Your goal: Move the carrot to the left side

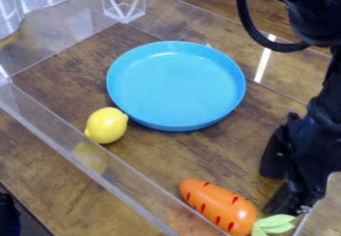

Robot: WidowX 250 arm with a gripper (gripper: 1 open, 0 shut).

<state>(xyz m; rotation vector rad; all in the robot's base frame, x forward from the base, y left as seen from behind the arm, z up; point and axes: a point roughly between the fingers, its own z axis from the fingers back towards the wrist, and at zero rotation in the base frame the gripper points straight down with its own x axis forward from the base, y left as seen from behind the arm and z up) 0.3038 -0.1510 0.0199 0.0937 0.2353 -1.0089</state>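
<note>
The carrot point(218, 206) lies on the wooden table at the bottom right, orange with dark grooves, its light-green leafy top point(276, 223) pointing right toward the frame's corner. My black gripper point(294, 178) hangs just right of and above the carrot, pointing steeply down. Its fingers point(277, 158) stand apart, open, with nothing between them. I see no contact between the gripper and the carrot.
A round blue plate point(140, 69) sits mid-table. A yellow lemon point(107, 125) rests by the plate's lower left rim. Clear acrylic walls point(60, 130) fence the table along the left and near sides. Bare wood point(154, 165) shows between lemon and carrot.
</note>
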